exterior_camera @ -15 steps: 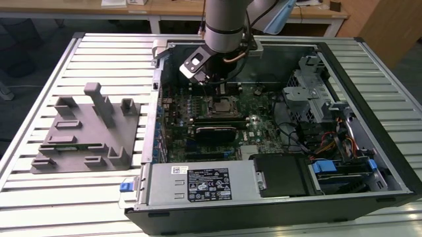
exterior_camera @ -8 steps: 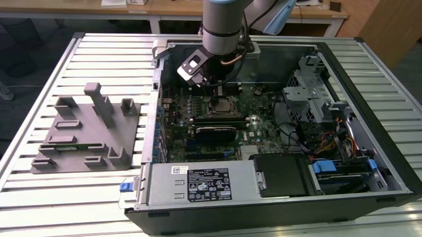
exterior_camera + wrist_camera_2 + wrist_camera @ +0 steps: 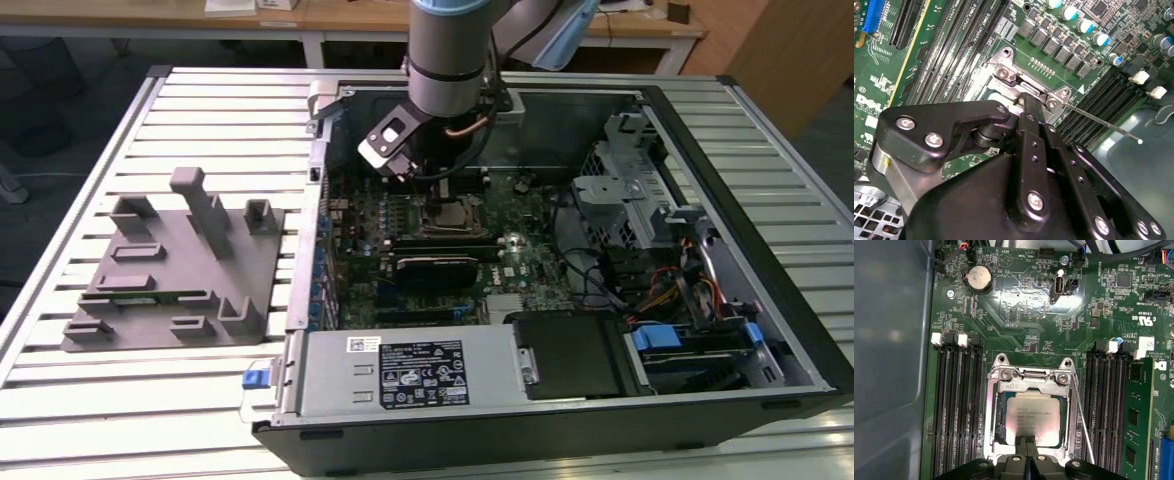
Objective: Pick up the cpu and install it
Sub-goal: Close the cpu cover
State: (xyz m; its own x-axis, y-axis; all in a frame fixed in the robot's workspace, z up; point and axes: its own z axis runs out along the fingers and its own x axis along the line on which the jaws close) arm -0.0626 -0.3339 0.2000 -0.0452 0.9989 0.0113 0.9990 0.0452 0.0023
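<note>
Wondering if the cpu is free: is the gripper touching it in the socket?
Cannot tell. In the first wrist view the gripper overlaps the edge of the cpu, but neither contact nor a gap shows plainly.

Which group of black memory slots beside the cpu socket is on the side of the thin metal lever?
The slot group with the green card beside it; the other group borders the grey wall.

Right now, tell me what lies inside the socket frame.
The cpu lies flat inside the socket frame, its silver top showing. The gripper, shut, covers part of its edge, and the cpu hides whatever is beneath it.
</note>
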